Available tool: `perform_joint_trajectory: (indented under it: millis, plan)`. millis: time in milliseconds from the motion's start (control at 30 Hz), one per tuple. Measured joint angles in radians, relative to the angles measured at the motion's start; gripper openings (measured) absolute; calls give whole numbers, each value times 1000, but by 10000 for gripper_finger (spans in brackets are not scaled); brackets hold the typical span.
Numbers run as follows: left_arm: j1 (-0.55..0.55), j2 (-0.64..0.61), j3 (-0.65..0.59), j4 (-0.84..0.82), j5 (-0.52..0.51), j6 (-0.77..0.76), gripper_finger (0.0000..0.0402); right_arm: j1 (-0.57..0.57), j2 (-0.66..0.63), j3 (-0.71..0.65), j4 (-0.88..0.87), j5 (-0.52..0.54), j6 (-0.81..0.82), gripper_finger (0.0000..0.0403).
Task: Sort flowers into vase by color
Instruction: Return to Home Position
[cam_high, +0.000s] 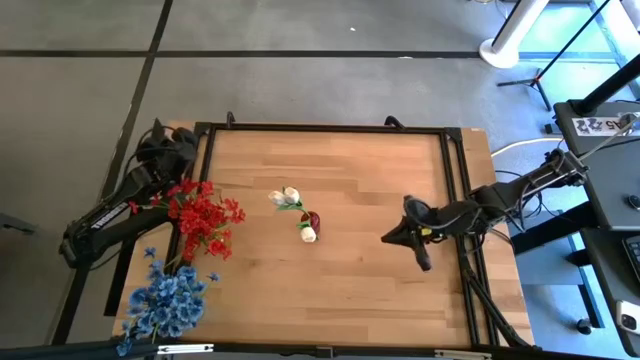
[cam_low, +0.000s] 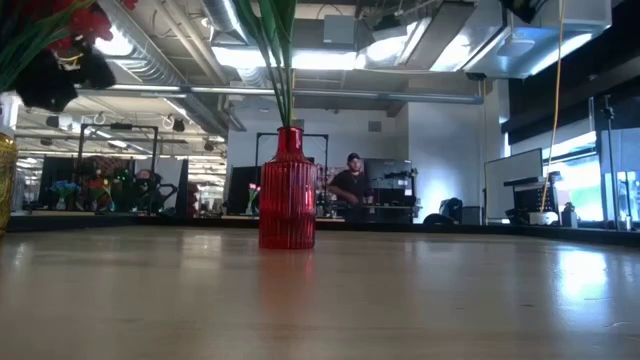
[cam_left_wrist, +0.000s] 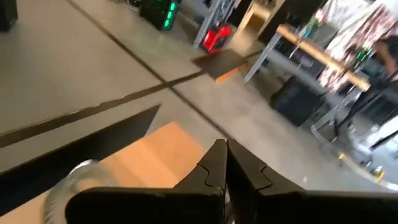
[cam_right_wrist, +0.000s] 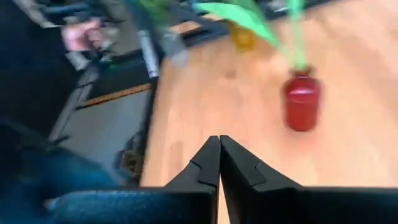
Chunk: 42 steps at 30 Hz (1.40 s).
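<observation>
A small red ribbed vase (cam_high: 313, 219) (cam_low: 287, 190) (cam_right_wrist: 301, 102) stands mid-table and holds white tulip-like flowers (cam_high: 290, 198) on green stems (cam_low: 275, 50). Red flowers (cam_high: 205, 220) stand in a yellow vase (cam_low: 4, 180) (cam_right_wrist: 241, 37) near the table's left side. Blue flowers (cam_high: 165, 300) sit at the near left corner and hide whatever holds them. My right gripper (cam_high: 388, 238) (cam_right_wrist: 219, 140) is shut and empty, to the right of the red vase and pointing toward it. My left gripper (cam_high: 158, 135) (cam_left_wrist: 225, 146) is shut and empty, by the far left corner, pointing off the table.
A black frame (cam_high: 330, 127) runs along the table's far, left and right edges. Bare wood (cam_high: 350, 290) lies between the red vase and the near edge. Beyond the table, a person (cam_low: 350, 180) stands among workbenches in the room.
</observation>
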Motion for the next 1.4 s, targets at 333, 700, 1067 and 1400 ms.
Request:
perform_joint_trajectory:
  millis: [333,700,1067,1400]
  plan:
    - [0,-1,-145,-18,190,-277,0,-1,-16,1,613,-203,-367,12]
    - [-8,-3,-403,857,402,212,0,-84,-99,2,669,-290,-432,12]
    - [26,1,-489,1116,974,665,0,-99,-98,2,451,-77,-538,12]
    - [26,-1,-489,1114,999,684,0,-100,-65,-14,392,-53,-565,12]
